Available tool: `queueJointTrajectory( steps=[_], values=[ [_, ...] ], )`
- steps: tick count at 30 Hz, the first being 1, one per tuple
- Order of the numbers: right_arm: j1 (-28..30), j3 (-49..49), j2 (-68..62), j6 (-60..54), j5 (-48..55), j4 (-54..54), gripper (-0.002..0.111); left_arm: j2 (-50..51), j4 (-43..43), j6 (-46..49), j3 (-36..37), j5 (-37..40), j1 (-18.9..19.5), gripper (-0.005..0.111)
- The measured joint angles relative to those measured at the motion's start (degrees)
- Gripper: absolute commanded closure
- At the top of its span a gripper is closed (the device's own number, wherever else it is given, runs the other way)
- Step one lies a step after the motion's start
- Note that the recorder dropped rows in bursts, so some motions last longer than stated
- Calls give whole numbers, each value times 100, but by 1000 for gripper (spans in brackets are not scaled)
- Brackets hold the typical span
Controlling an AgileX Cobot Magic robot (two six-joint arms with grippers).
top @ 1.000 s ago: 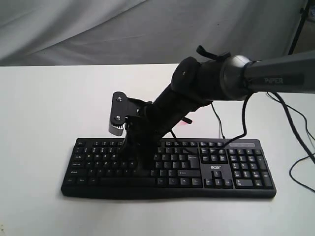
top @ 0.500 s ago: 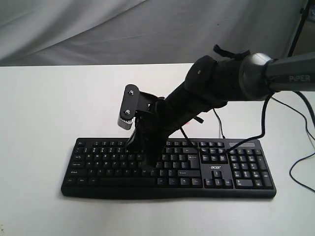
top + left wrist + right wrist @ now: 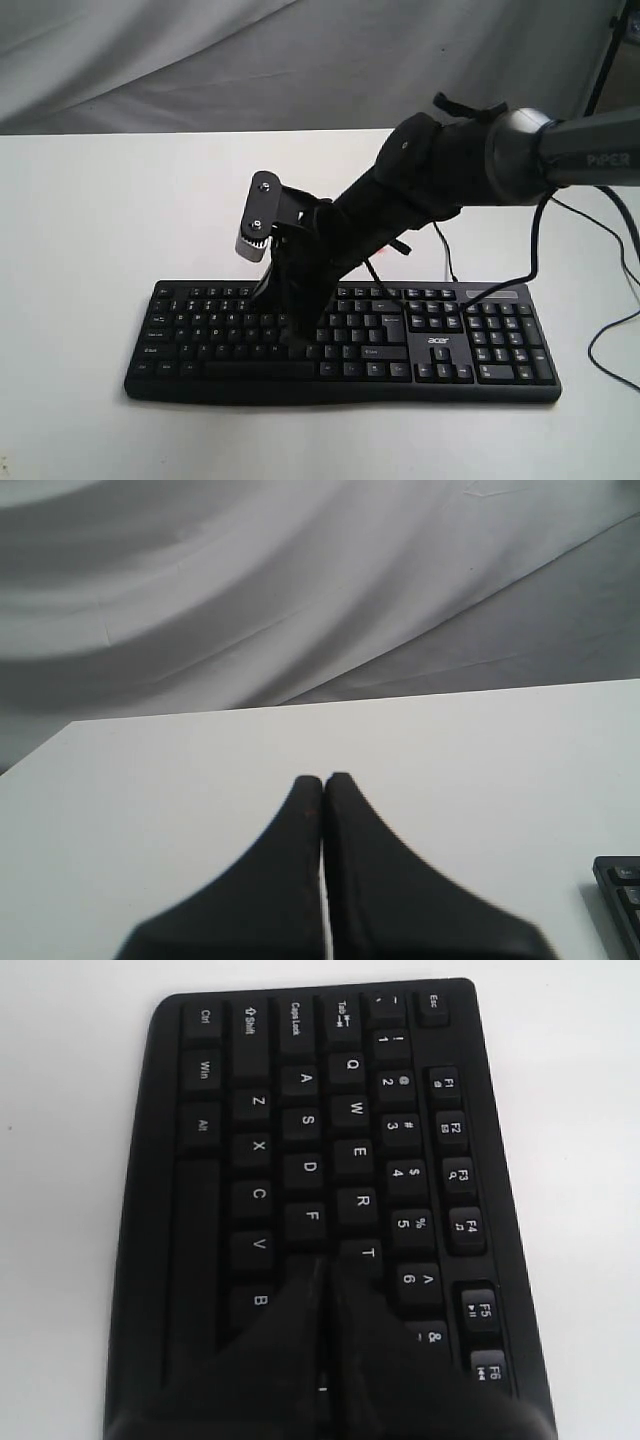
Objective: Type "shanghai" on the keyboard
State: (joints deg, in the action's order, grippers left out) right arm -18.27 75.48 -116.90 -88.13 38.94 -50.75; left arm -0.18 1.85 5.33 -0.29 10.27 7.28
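Observation:
The black keyboard (image 3: 480,352) lies flat near the front of the white table. My right arm reaches across from the right, and my right gripper (image 3: 300,335) points down onto the letter keys left of the middle. In the right wrist view the keyboard (image 3: 300,1120) fills the middle of the frame. There my right gripper (image 3: 322,1262) is shut, and its tips rest just past the F and T keys, hiding the key beneath. My left gripper (image 3: 323,778) is shut on nothing and hovers over bare table. One corner of the keyboard (image 3: 622,882) shows at the edge of that view.
A thin black cable (image 3: 443,252) runs from behind the keyboard toward the back. Loose arm cables (image 3: 612,330) hang at the right table edge. A grey cloth backdrop (image 3: 200,60) stands behind the white table (image 3: 90,230).
Over the last second my right arm has moved only a little. In the last half second it has only shifted slightly. The keyboard has not moved.

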Motion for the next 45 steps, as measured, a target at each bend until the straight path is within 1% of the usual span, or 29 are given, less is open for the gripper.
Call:
queueJointTrajectory(
  steps=[21, 45],
  values=[
    [-35, -35, -364, -183, -67, -2, 108, 0, 0, 0, 0, 0, 0, 106],
    [-35, -35, -498, -379, -89, -47, 108, 0, 0, 0, 0, 0, 0, 106]
  ],
)
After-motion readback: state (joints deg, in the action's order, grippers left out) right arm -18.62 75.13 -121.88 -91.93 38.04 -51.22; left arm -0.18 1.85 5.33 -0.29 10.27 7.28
